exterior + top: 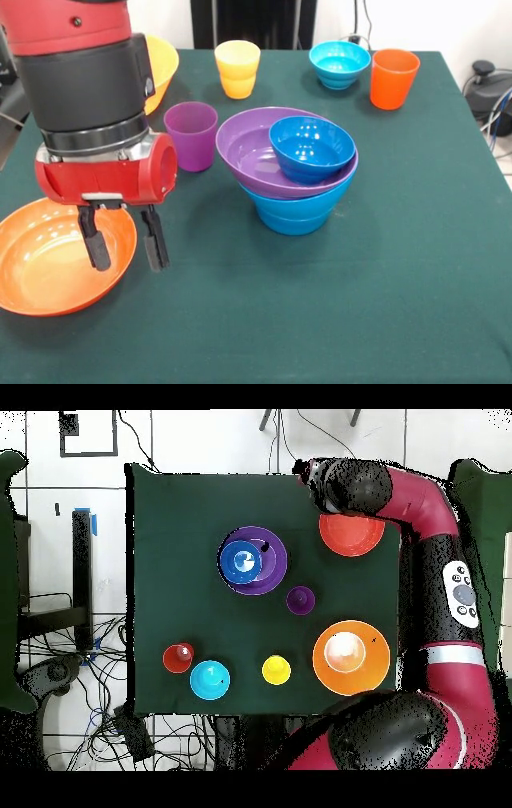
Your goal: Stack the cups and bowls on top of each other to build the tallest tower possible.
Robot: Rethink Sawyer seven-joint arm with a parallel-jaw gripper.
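Observation:
My gripper (126, 242) hangs open over the right rim of the wide orange bowl (48, 264), both fingers in the air well above the table. The tower (296, 172) stands at mid-table: a mid-blue bowl (294, 214) at the bottom, the wide purple bowl (252, 156) tilted on it, and a small dark blue bowl (312, 148) inside. Loose on the table stand the purple cup (192, 134), yellow cup (238, 68), orange cup (394, 78), small cyan bowl (340, 64) and large yellow bowl (164, 64), which is half hidden behind my arm.
In the overhead view my arm covers part of the orange bowl (355, 539) near the table's edge. The tower (252, 561) sits left of it, the purple cup (300, 599) between tower and large yellow bowl (350, 656). Cables lie off the table.

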